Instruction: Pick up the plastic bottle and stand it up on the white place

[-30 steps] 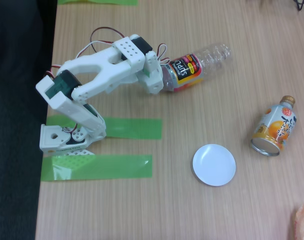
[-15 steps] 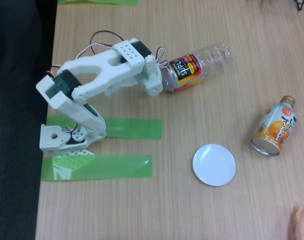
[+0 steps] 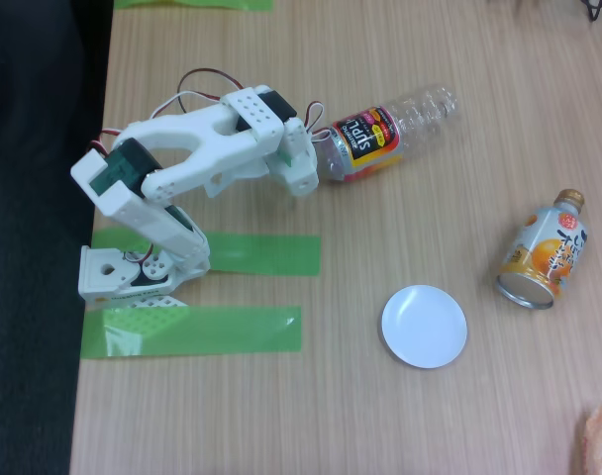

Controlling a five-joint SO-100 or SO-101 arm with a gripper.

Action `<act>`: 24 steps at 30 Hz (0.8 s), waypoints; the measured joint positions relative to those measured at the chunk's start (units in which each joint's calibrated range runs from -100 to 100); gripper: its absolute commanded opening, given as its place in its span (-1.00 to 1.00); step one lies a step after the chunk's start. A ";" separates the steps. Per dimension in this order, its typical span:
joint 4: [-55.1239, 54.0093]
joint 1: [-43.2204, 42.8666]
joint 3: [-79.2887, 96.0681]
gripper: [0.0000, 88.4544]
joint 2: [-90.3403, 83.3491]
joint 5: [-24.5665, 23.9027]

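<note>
Evidently empty and light, the plastic bottle [image 3: 385,133] lies slippery, my gripper [image 3: 316,158] at its cap end, grip unclear.

A light wood-grain worktop [image 3: 311,416] carries a plastic bottle [image 3: 385,134] lying on its side, a round white plate [image 3: 424,326], a toppled orange can [image 3: 545,250], three green tape strips [image 3: 197,330] and the arm's white base [image 3: 123,274]

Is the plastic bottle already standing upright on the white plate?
No: the plastic bottle lies on its side on the table beside the gripper, well apart from the bare white plate.
</note>
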 measured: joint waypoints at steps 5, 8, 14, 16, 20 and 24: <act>-2.97 0.00 0.18 -0.50 0.00 -0.05; -4.59 0.00 0.36 -0.51 0.00 -0.05; -4.84 0.00 0.36 -0.89 0.00 0.05; -4.84 -0.07 0.36 -0.91 0.00 0.16; -4.84 -0.07 0.36 -0.93 0.00 0.16; -4.84 -0.07 0.36 -0.93 0.00 0.05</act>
